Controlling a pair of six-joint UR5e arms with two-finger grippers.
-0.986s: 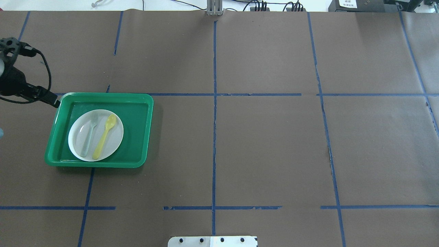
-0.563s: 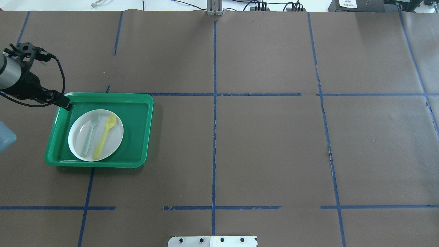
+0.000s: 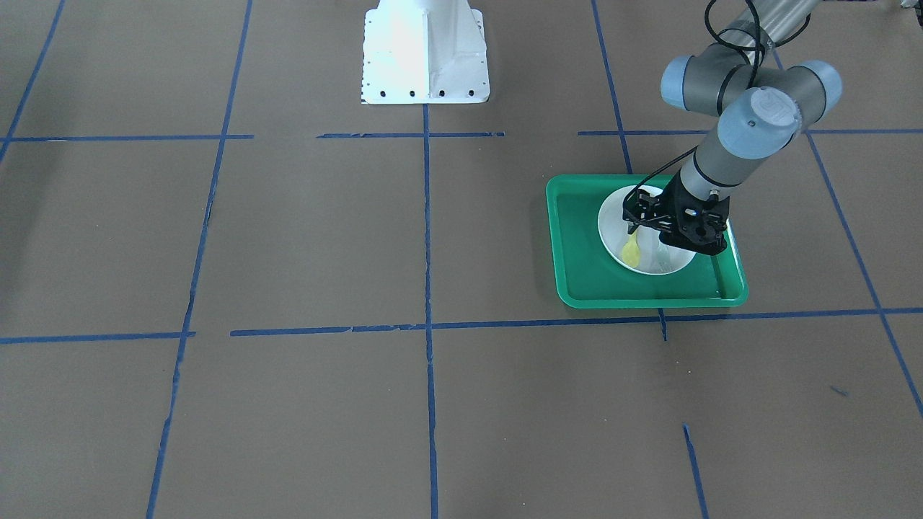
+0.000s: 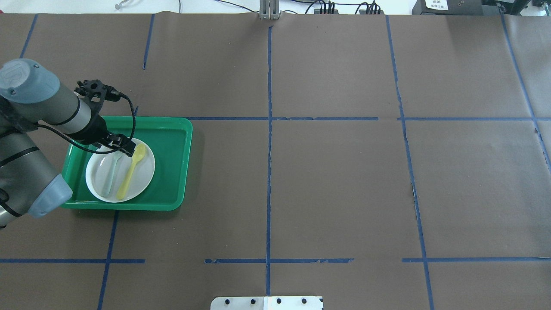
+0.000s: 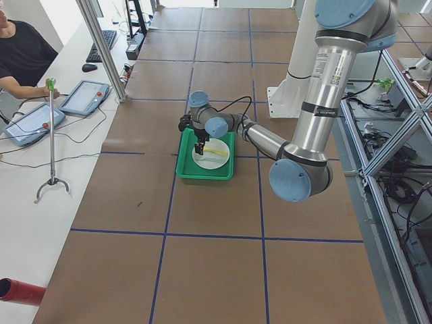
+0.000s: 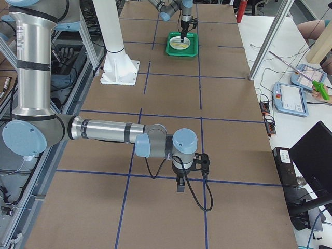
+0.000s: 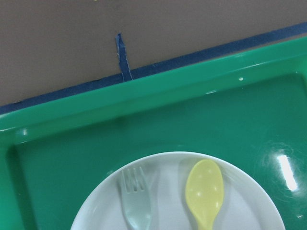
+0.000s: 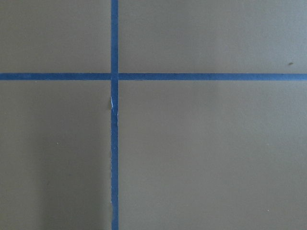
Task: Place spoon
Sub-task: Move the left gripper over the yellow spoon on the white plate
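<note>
One spoon [image 4: 130,172], one fork [image 4: 109,177], one plate [image 4: 145,174], one tray [image 4: 172,165]; left gripper's opening indiscernible.

This is a robot lab. Two big robot arms [image 5: 317,101] stand at a desk [image 4: 335,181] with blue tape lines [image 4: 269,172]. Cables [image 4: 326,7], metal posts [image 5: 102,47] and control tablets [image 5: 84,98] sit nearby.
</note>
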